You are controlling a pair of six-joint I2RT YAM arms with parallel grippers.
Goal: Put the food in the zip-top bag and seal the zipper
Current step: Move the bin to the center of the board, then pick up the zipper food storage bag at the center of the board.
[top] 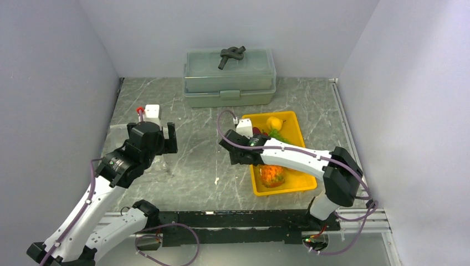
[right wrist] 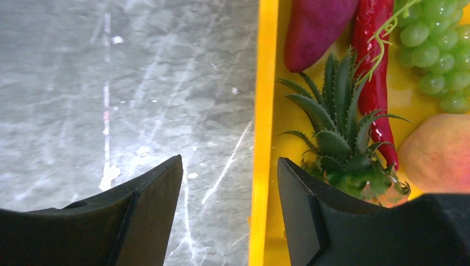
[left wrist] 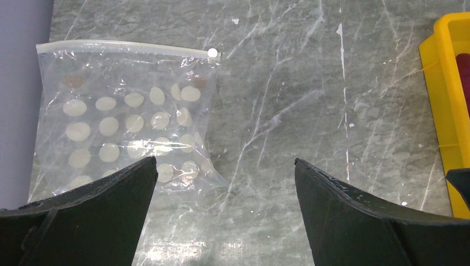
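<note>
No writing, label, brand, number or sign can be read in any of the views; the clear bag point(left wrist: 128, 119) bears only rows of pale round spots, with no letters among them.
</note>
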